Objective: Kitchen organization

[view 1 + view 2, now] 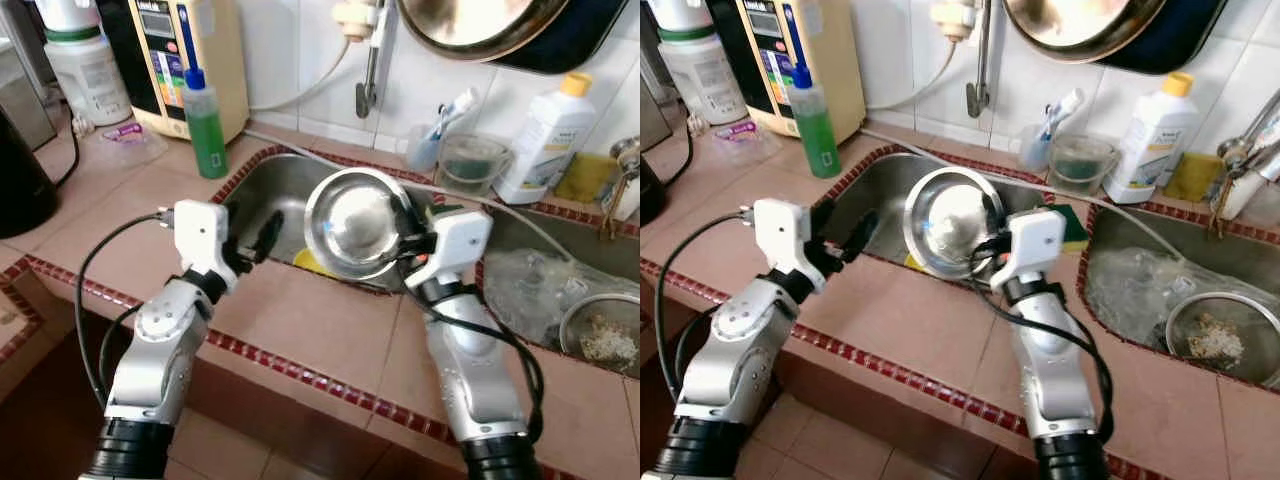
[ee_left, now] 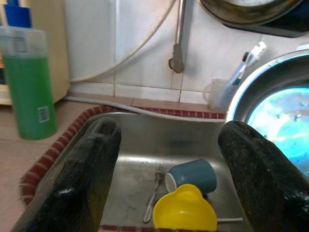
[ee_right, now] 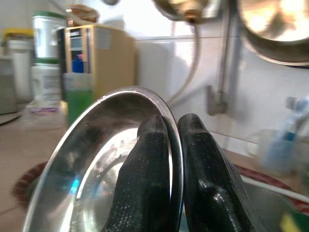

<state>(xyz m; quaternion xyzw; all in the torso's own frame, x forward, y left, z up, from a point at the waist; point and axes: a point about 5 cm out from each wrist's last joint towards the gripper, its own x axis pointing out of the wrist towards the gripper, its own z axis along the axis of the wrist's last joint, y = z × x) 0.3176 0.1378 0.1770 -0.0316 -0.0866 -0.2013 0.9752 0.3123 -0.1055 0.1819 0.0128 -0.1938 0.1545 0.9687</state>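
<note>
**Steel bowl held on edge over the sink**

Two silver arms reach forward from the bottom of the left eye view, over a tan tiled counter (image 1: 300,320) edged in dark red. On the right, the right gripper (image 1: 408,243) pinches the rim of a steel bowl (image 1: 355,222), holding it tipped up on edge above the front of the left sink basin (image 1: 275,185). Beside it, the left gripper (image 1: 258,236) hangs over the basin's near-left edge, holding nothing. A green bottle (image 1: 205,125) stands on the counter to the left of the basin, near a beige appliance (image 1: 190,55). A white bottle (image 1: 545,140) and a clear cup (image 1: 470,162) sit by the back wall. In the right-hand basin lie a clear plastic bag (image 1: 530,285) and a metal strainer (image 1: 600,330).

Along the left wrist view, the two black fingers (image 2: 84,183) stand wide apart and empty. Between them, down in the basin, lie a yellow bowl (image 2: 186,212), a grey-blue cup (image 2: 193,176) on its side touching it, and a fork (image 2: 154,193) just beside them.

Along the right wrist view, the fingers (image 3: 149,179) are closed together on the bowl's thin rim, one on each face.
</note>
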